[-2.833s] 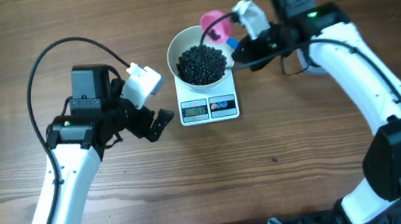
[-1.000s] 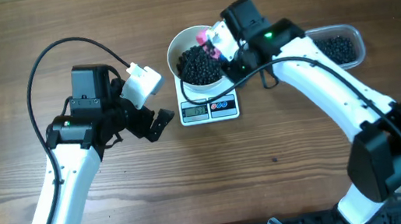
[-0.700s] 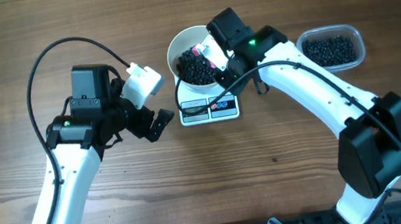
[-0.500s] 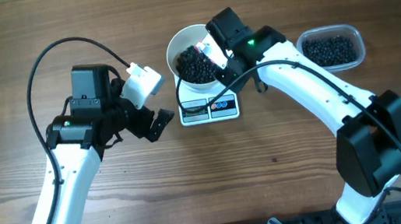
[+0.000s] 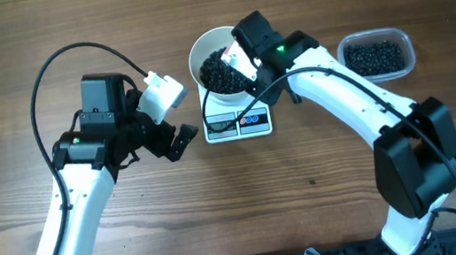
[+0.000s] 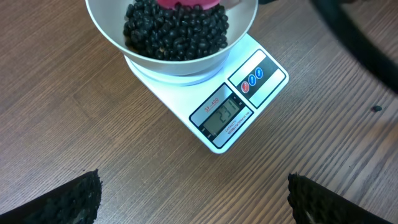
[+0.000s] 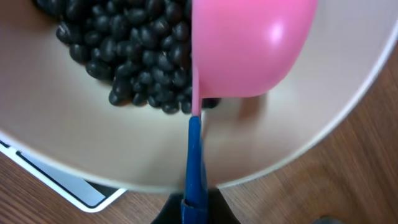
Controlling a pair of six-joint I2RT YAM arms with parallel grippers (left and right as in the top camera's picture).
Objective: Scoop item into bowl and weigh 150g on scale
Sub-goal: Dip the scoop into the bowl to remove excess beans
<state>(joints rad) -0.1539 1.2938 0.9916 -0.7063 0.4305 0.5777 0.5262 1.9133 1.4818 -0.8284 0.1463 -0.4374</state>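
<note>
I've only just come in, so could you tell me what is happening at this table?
The right gripper holds a pink scoop by its blue handle, tipped over the beans in the bowl, which sits on the scale. The left gripper hangs open beside the scale, holding nothing. A clear container of more beans lies to the right.
</note>
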